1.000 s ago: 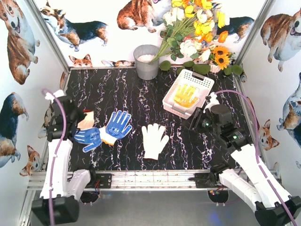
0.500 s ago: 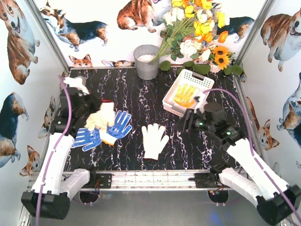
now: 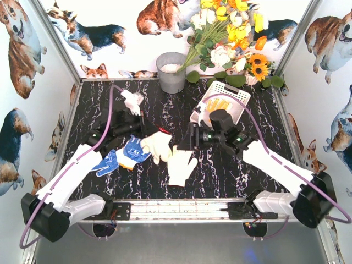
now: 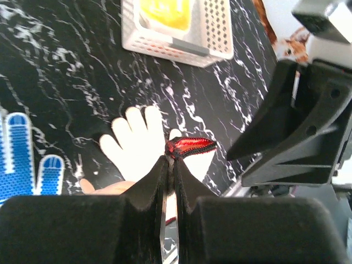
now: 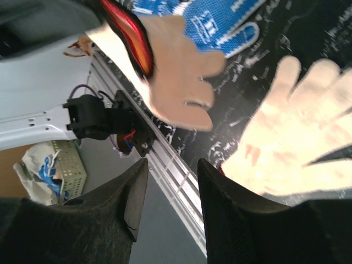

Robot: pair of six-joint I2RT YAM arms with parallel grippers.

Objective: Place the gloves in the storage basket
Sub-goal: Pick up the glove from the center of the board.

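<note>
L end effector [image 4: 170,160] is closed tight on the red-orange cuff of a cream glove [image 3: 157,147], fingers together w/ only the cuff pinched between. That glove hangs mid-frame in the top view, above the black marbled desk [image 3: 137,104], palm drooping toward the lower left.

R end effector [image 5: 171,165] sits just right of the held glove, fingers apart, nothing between them. Its wrist cam looks down on the held glove and on a white glove [image 3: 180,165] lying flat on the desk, bottom centre of the top view.

Two blue gloves [image 3: 132,151] lie overlapped left of centre, next to the held one.

Storage basket [image 3: 237,94] is upper right in the top view, partly behind the R arm, w/ a yellow glove [image 3: 218,104] inside.

Grey bucket [image 3: 171,72] and flowers [image 3: 231,33] stand along the back edge.
</note>
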